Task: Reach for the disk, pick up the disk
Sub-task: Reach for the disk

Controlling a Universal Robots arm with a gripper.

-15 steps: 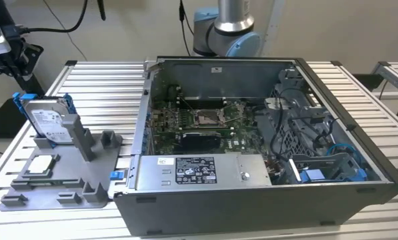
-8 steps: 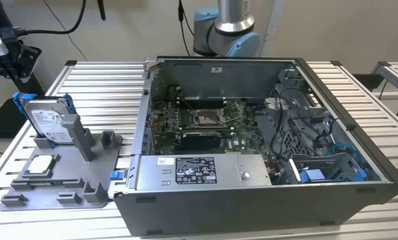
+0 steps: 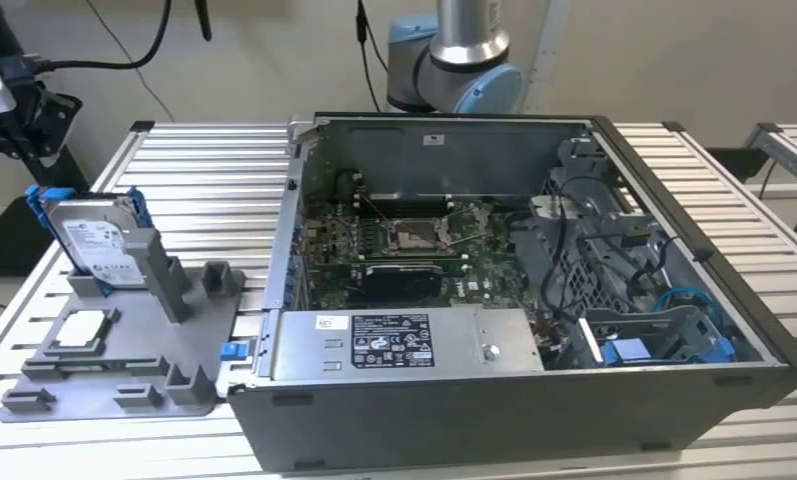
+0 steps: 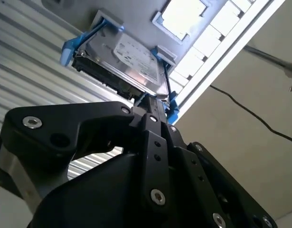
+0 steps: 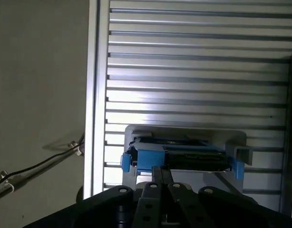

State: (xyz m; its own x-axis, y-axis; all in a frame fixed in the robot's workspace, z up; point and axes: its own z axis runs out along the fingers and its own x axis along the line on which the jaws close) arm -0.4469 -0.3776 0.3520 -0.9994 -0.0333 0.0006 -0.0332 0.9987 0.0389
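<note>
Slatted aluminium tabletop (image 3: 198,170) carries, in the exterior view, a grey plastic holder tray (image 3: 118,395). The silver-grey hard disk with its bright blue bracket (image 3: 94,240) stands on end in a slot there. Its long axis looks roughly upright and its label face is turned partly toward the dark open computer case (image 3: 438,425).

In the second wrist view the black gripper (image 4: 148,105) is near the disk's upper edge but apart from it, jaws apparently together on nothing.

In the first wrist view it sits above the bracket's thin top edge. Narrow like this, it would likely butt that edge rather than straddle it. A skewed pull could jam the bracket.
</note>
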